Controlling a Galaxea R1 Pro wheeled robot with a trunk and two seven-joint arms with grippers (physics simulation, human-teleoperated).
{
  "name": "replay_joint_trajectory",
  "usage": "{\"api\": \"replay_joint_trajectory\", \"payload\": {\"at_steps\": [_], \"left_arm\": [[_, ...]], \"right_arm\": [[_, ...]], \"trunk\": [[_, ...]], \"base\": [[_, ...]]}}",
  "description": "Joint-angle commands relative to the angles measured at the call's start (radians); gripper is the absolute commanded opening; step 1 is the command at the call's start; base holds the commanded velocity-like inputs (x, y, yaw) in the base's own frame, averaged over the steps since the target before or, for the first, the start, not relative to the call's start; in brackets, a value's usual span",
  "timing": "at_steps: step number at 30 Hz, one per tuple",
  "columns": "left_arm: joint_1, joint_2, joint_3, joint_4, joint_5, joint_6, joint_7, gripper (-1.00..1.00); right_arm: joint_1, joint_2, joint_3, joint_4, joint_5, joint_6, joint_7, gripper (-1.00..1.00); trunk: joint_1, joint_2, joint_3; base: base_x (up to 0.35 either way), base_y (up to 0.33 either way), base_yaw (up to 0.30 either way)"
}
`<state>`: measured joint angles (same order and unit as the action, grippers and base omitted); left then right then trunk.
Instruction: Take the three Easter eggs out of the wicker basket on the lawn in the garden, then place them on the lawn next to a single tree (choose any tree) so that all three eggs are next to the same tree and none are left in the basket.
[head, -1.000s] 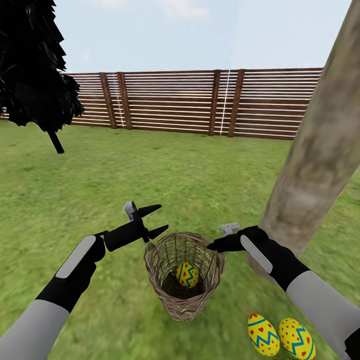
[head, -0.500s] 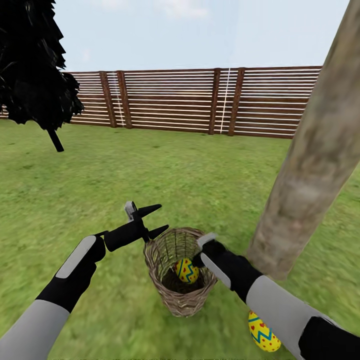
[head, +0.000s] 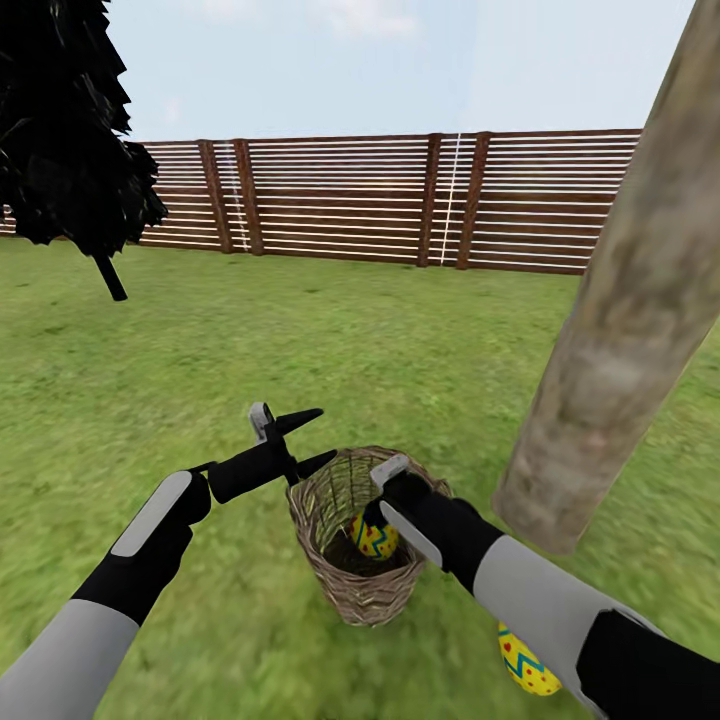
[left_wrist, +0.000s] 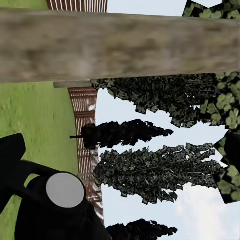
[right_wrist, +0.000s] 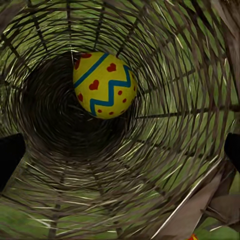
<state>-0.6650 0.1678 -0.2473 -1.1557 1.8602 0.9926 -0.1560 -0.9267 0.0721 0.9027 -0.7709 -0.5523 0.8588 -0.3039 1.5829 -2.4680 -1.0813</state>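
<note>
Right gripper (head: 372, 512) dipped inside wicker basket (head: 325, 560), jaws spread either side of last egg (right_wrist: 104, 84) low against the wall. Left gripper (head: 312, 440) open, hovering just left of rim. Two eggs (head: 526, 665) on lawn (head: 400, 350) near tree (head: 620, 330). Egg likely light, rigid, smooth and slippery; best pinched across the middle.
</note>
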Motion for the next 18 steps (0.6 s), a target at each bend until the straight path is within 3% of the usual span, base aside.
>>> {"api": "replay_joint_trajectory", "payload": {"at_steps": [1,6,10,18], "left_arm": [[-0.001,0.001,-0.002,0.000,-0.007,0.000,-0.010,1.00],[-0.001,0.002,-0.001,0.031,-0.006,0.001,-0.011,1.00],[-0.001,0.001,0.000,0.053,-0.006,0.001,-0.011,1.00],[-0.001,0.000,0.000,0.057,-0.006,0.001,-0.011,1.00]], "right_arm": [[-0.003,-0.001,0.004,0.002,-0.010,0.001,0.011,1.00],[-0.006,-0.005,0.004,0.005,-0.005,-0.002,0.130,1.00],[-0.006,-0.006,0.004,0.004,-0.005,-0.003,0.139,1.00],[-0.006,-0.008,0.006,0.007,-0.005,-0.002,0.140,1.00]], "trunk": [[0.000,0.000,-0.001],[0.000,0.000,-0.001],[0.000,0.000,-0.001],[0.000,0.000,-0.001]], "base": [[0.000,0.000,0.000],[0.000,0.000,0.000],[0.087,0.000,0.000],[0.301,0.000,0.000]]}}
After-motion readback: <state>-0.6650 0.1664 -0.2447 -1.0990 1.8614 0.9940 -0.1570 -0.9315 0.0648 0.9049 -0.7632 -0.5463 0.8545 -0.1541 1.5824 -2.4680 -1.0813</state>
